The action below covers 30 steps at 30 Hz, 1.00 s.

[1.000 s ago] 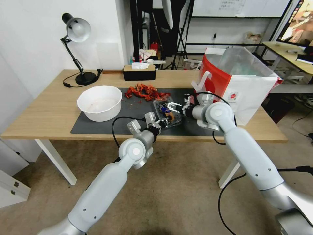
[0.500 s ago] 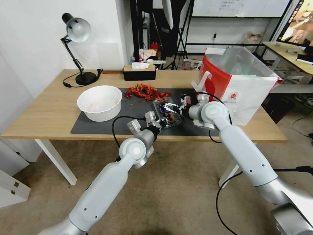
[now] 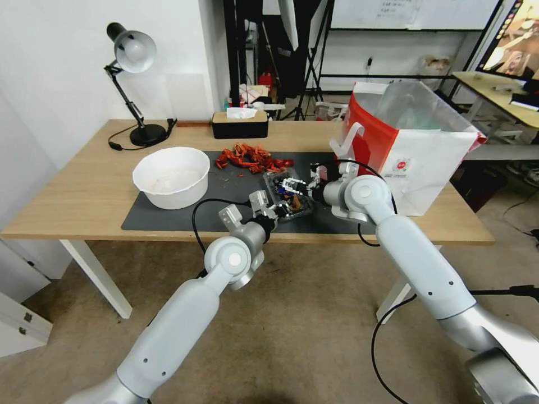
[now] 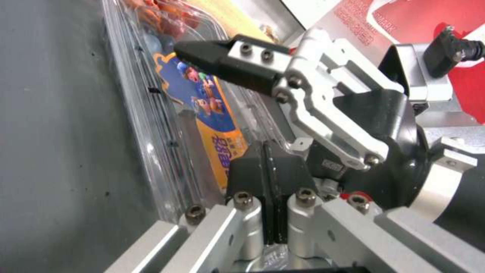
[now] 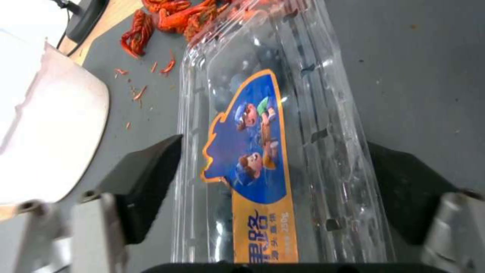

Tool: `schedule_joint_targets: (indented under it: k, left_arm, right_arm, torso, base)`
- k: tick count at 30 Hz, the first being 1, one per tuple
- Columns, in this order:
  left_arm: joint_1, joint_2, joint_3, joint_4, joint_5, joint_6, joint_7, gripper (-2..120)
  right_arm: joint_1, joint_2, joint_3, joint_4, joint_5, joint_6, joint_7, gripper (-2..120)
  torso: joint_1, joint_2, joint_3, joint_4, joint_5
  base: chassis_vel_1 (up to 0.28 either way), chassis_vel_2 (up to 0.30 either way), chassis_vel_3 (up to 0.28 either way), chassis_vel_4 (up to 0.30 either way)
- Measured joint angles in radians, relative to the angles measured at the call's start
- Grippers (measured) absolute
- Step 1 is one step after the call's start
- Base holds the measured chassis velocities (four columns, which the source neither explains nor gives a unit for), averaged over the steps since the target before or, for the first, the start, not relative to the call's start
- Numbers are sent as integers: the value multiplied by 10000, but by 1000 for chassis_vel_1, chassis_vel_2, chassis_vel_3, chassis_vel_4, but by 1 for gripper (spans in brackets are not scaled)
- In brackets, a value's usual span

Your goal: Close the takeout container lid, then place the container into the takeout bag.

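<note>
Takeout container: small clear plastic clamshell, dark berries inside, lying flat on dark mat near bench front edge, approx. centre. Lid down over the box, clear ribbed plastic w/ blue-and-orange cartoon sticker; whether latched, can't tell. Takeout bag: big boxy white-and-red paper bag, upright, mouth open, clear liner, white handles, at bench right end, near container.

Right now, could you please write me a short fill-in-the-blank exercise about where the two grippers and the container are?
1. The right gripper straddles the takeout container with its fingers ____.
2. The left gripper has its fingers pressed ____ at the container's edge.
3. The takeout container lies on the dark ____, beside the takeout bag.
4. Red scraps lie between the container and the black ____ box.

Missing words: open; together; mat; tissue
</note>
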State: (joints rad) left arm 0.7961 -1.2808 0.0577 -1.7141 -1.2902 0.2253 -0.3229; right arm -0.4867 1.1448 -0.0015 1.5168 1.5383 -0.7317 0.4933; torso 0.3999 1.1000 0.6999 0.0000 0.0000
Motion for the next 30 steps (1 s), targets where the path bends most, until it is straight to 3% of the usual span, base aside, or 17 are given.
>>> schedule_joint_targets:
  k: [14, 22, 30]
  left_arm:
    - [-12, 58, -17, -65, -2, -10, 48, 0]
    - [112, 366, -251, -184, 107, 24, 394, 0]
    - [725, 962, -631, -682, 174, -31, 822, 0]
  right_arm:
    - [-7, -109, -15, 83, 42, -2, -11, 32]
    - [21, -148, 35, 108, 85, 5, 1, 1]
    - [22, -181, 120, 56, 109, 5, -36, 0]
  torso:
    - [0, 0, 1, 0, 1]
    - [1, 0, 1, 0, -1]
    - [0, 0, 0, 2, 0]
  base:
    - [0, 0, 0, 0]
    - [0, 0, 0, 0]
    - [0, 0, 0, 0]
